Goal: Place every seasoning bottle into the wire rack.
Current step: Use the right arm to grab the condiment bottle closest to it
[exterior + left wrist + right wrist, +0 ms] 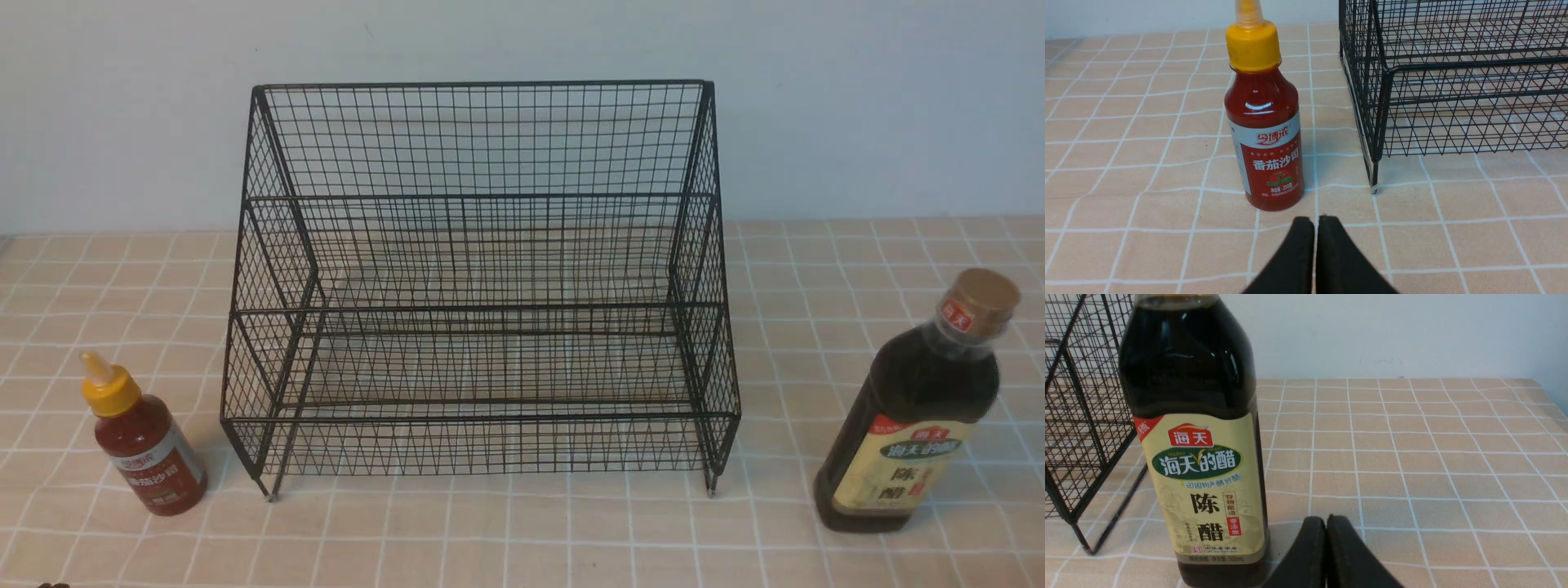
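A: Why does the small red-sauce bottle point(147, 445) stand at the far left of the table point(522, 539)?

B: It stands upright on its base, outside the wire rack point(482, 306). It is near the rack's left front foot but apart from it, so it seems to be placed within reach of the left arm. The left hand point(1314, 222) is low over the table just in front of this bottle. Its two fingers are pressed together and there is nothing between them.

A: And the rack in the middle?

B: Every tier is empty. The low open front faces the robot and the tall back faces the wall point(522, 41), so a bottle can probably come in from the front or from above.

A: What is on the right?

B: The tall dark bottle point(910, 416) with the gold cap stands upright there. It is also outside the rack, beside the right front corner with a gap. The right hand point(1326, 522) is close to the bottle, a little to one side, with its fingers also pressed together and holding nothing.

A: Does something stand in the way?

B: Between the bottles and the rack the table is bare. The obstacle is likely the rack's own front rail, because each bottle must be lifted over it. The tall bottle is narrow and high, so it could tip. Both hands need to spread before any grasp.
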`<state>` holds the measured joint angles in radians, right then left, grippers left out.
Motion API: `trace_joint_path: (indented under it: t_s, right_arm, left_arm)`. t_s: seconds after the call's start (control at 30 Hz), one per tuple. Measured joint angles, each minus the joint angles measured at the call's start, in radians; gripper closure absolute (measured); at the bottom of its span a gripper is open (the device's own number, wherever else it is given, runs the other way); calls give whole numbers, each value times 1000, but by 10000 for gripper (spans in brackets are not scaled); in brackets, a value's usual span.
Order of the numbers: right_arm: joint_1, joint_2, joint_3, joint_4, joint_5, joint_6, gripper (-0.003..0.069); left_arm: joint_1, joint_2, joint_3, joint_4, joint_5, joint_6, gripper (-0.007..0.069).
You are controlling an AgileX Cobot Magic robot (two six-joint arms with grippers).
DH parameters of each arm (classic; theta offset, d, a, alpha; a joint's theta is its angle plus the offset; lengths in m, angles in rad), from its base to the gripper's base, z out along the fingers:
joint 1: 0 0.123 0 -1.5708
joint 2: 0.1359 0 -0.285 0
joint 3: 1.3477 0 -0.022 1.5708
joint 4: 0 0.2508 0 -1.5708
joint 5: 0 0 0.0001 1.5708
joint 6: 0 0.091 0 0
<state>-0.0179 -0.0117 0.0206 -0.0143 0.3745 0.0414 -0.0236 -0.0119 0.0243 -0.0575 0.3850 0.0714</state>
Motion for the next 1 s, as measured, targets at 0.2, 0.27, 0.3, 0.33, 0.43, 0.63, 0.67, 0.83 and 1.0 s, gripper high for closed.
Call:
trace_joint_path:
  t_s: [0.2,0.27,0.3,0.33,0.43,0.63,0.67,0.83,1.0]
  right_arm:
    - [0,0,0,0,0,0,669]
    - [0,0,0,0,0,0,669]
    - [0,0,0,0,0,0,669]
    - [0,0,0,0,0,0,669]
    - [0,0,0,0,0,0,669]
    - [0,0,0,0,0,0,669]
    - [0,0,0,0,0,0,669]
    - [0,0,1,14,-14,1,669]
    - [0,0,6,160,-170,45,669]
  left_arm:
    - [0,0,0,0,0,0,631]
    - [0,0,0,0,0,0,631]
    - [0,0,0,0,0,0,631]
    - [0,0,0,0,0,0,631]
    - [0,0,0,0,0,0,631]
    - [0,0,0,0,0,0,631]
    - [0,0,0,0,0,0,631]
    - [0,0,0,0,0,0,631]
    - [0,0,0,0,0,0,631]
